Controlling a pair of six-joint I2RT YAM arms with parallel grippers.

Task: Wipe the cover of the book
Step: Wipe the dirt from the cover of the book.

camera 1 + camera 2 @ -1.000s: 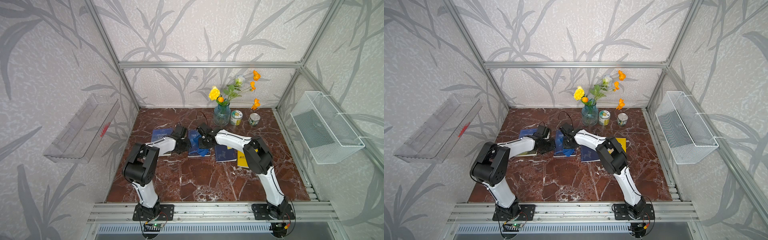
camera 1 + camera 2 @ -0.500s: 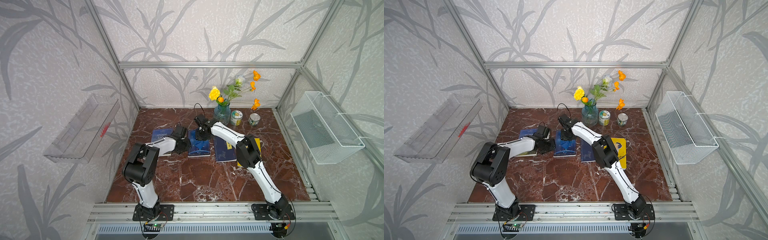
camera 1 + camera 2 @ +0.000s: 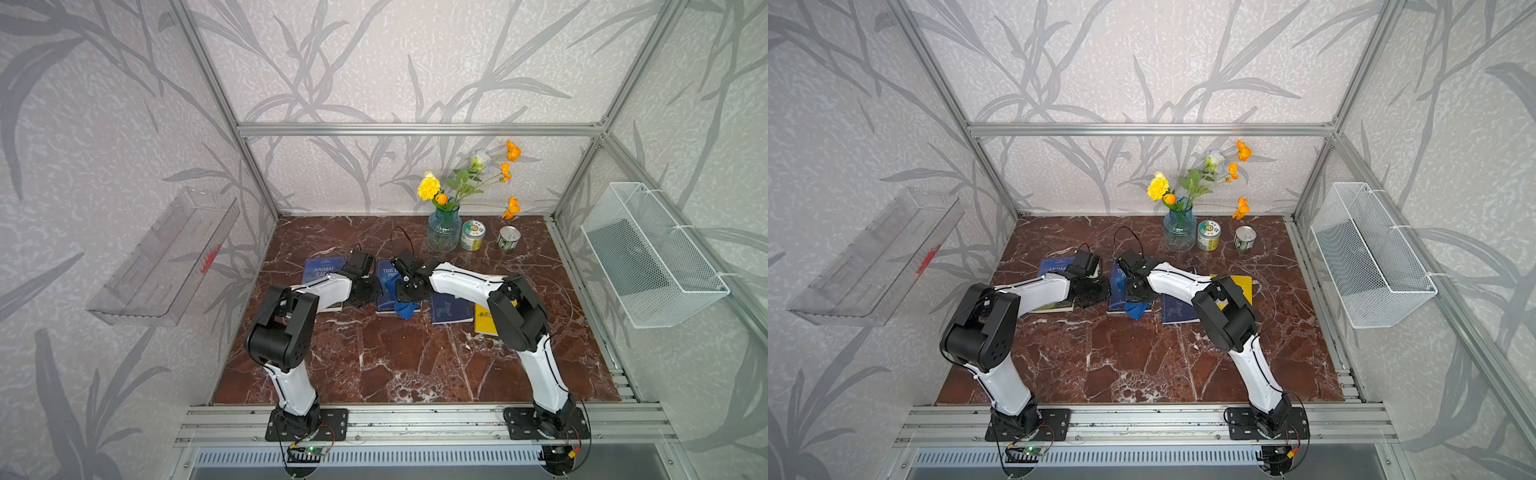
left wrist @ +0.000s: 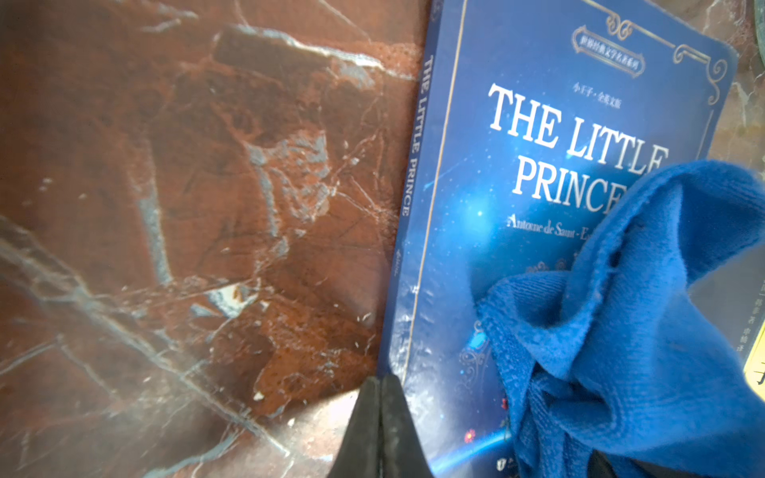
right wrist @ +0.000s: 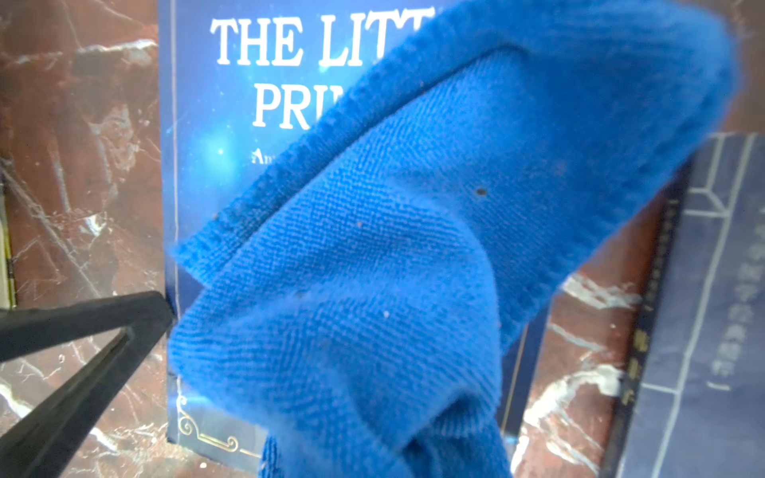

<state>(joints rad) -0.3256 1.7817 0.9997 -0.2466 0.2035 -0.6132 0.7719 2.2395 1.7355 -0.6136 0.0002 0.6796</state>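
The book [image 3: 385,272] is a blue "The Little Prince" lying flat mid-table, also in a top view [image 3: 1116,300]. My right gripper [image 3: 409,289] is shut on a blue cloth [image 3: 405,309], which drapes over the cover's near half and past its near edge. In the right wrist view the cloth [image 5: 393,248] hides my own fingertips and much of the cover [image 5: 207,124]. My left gripper [image 4: 381,378] is shut and empty, its tip against the book's spine edge [image 4: 414,207] near the near corner. Its black fingers [image 5: 103,323] show beside the cloth.
An "Animal Farm" book [image 3: 324,268] lies under my left arm. A dark blue book [image 3: 451,309] and a yellow one [image 3: 484,322] lie to the right. A flower vase [image 3: 444,232] and two cans [image 3: 473,235] [image 3: 509,239] stand behind. A wire basket [image 3: 648,257] hangs on the right wall.
My right gripper swept the cloth to the book's far end, then back to its near half. The left arm has stayed put.
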